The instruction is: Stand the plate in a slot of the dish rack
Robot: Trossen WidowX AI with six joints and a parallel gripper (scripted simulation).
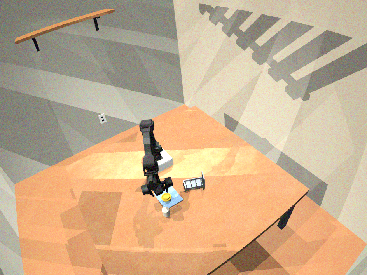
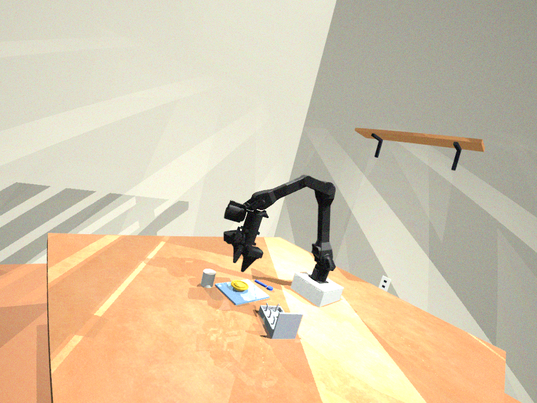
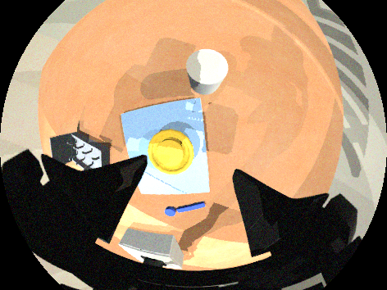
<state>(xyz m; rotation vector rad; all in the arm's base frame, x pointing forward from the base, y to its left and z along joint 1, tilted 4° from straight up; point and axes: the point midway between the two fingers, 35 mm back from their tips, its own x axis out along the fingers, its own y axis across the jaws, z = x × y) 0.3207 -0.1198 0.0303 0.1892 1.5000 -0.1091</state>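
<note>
The yellow plate (image 1: 166, 197) (image 2: 239, 285) (image 3: 170, 151) lies flat on a blue and white square board (image 1: 175, 201) (image 2: 237, 299) (image 3: 197, 185). The grey dish rack (image 1: 194, 188) (image 2: 286, 326) (image 3: 61, 151) stands on the table beside the board, with short rails inside and a tall panel at one end. Its slots hold nothing that I can see. My gripper (image 1: 159, 194) (image 2: 239, 266) (image 3: 192, 167) is open and empty, pointing down above the board and plate. In the wrist view the plate shows between the fingers, nearer the left one.
A whitish cup (image 1: 166, 211) (image 2: 208, 278) (image 3: 207, 70) stands just off one corner of the board. A blue spoon (image 2: 263, 284) (image 3: 190, 207) lies between the board and the arm's white base block (image 1: 166, 163) (image 2: 321, 296) (image 3: 149, 239).
</note>
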